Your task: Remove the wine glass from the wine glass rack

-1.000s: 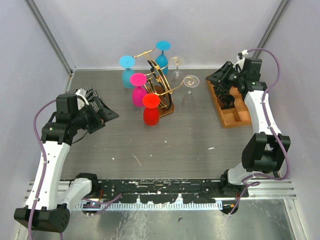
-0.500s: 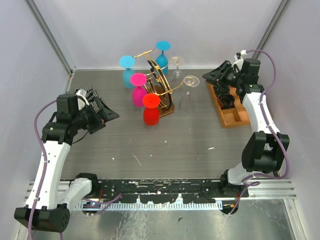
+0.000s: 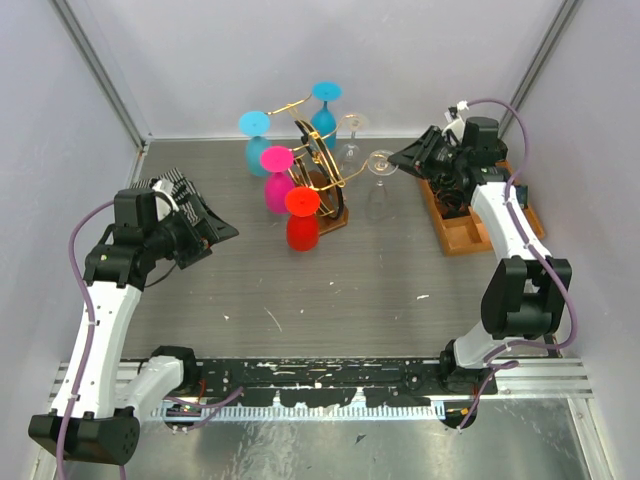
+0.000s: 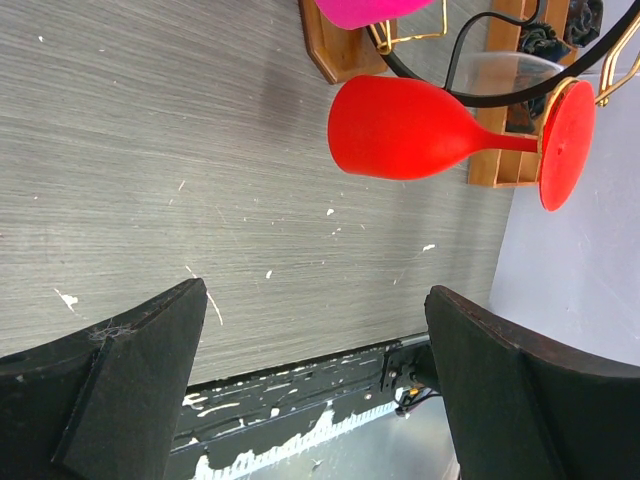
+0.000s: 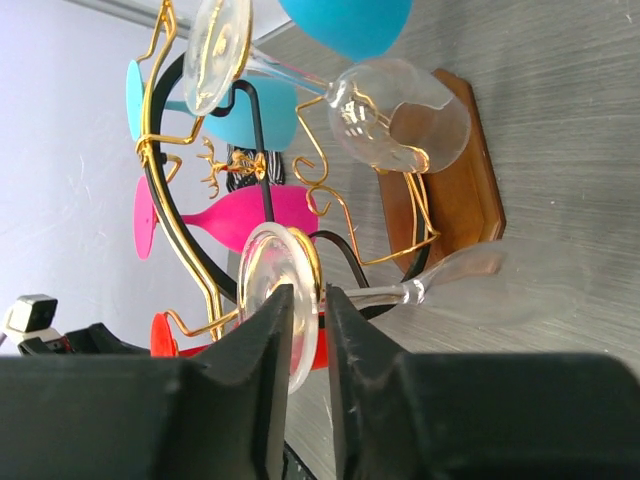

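Note:
The wine glass rack (image 3: 318, 165) is gold wire on a brown wooden base (image 3: 333, 216), hung with blue, pink, red and clear glasses. A clear wine glass (image 3: 379, 160) hangs at the rack's right side, foot up, bowl (image 5: 500, 280) down. My right gripper (image 3: 398, 157) reaches in from the right. In the right wrist view my right gripper (image 5: 308, 295) has its fingers closed narrowly on the rim of that glass's round foot (image 5: 265, 265), which still sits in the gold wire loop. My left gripper (image 3: 222, 228) is open and empty, left of the rack. It shows wide open in the left wrist view (image 4: 315, 292).
A red glass (image 4: 400, 125) hangs at the rack's near side and a second clear glass (image 5: 400, 110) at the far side. An orange compartmented tray (image 3: 465, 225) lies at the right, under my right arm. White walls close the back and sides.
My right gripper has moved left from above the orange tray to the clear glass's foot. The left arm and the glasses have not moved.

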Controlling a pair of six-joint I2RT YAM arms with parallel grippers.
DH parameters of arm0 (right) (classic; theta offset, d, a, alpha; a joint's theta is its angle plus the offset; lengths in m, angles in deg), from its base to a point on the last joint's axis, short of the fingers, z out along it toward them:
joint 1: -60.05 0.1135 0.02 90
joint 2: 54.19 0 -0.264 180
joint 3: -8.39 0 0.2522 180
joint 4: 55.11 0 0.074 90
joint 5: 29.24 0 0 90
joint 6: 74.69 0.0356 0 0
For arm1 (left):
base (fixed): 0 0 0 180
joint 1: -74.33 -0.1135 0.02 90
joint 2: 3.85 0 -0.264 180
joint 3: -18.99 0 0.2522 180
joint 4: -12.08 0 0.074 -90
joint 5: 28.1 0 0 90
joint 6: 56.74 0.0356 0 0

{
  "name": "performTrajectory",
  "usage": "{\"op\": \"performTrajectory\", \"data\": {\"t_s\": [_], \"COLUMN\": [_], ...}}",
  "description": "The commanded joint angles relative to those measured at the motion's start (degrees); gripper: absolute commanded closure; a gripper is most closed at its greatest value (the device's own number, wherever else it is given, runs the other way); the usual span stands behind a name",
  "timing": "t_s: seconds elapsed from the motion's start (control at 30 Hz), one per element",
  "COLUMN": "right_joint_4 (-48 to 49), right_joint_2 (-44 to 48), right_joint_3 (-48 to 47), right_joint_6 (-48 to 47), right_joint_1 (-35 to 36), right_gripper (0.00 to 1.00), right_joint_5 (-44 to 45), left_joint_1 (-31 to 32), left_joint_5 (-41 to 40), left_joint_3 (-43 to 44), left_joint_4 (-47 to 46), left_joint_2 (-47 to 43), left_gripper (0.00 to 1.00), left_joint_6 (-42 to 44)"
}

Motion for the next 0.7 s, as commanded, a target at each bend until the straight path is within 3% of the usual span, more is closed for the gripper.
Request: {"op": "performTrajectory", "data": {"t_s": [0.0, 0.13, 0.37, 0.67], "right_joint_4": [3.2, 3.2, 5.6, 9.6], "right_joint_2": [0.5, 1.1, 2.7, -2.1], "right_joint_3": [-2.2, -2.6, -1.6, -6.3], "right_joint_6": [0.0, 0.2, 2.8, 5.4], "right_joint_1": [0.4, 0.4, -1.5, 0.2], "right_gripper": [0.8, 0.96, 0.97, 0.97], "right_joint_5": [-1.3, -0.6, 2.6, 1.8], "left_joint_1": [0.1, 0.1, 0.1, 0.1], "left_joint_5": [1.2, 1.1, 1.2, 1.3], "left_joint_3": [-0.3, -0.3, -0.4, -0.5], "left_joint_4": [-0.2, -0.1, 0.2, 0.1], "left_joint_2": [-0.2, -0.1, -0.5, -0.7], "left_gripper": [0.02, 0.02, 0.02, 0.02], "left_joint_6": [0.7, 0.8, 0.9, 0.9]}}
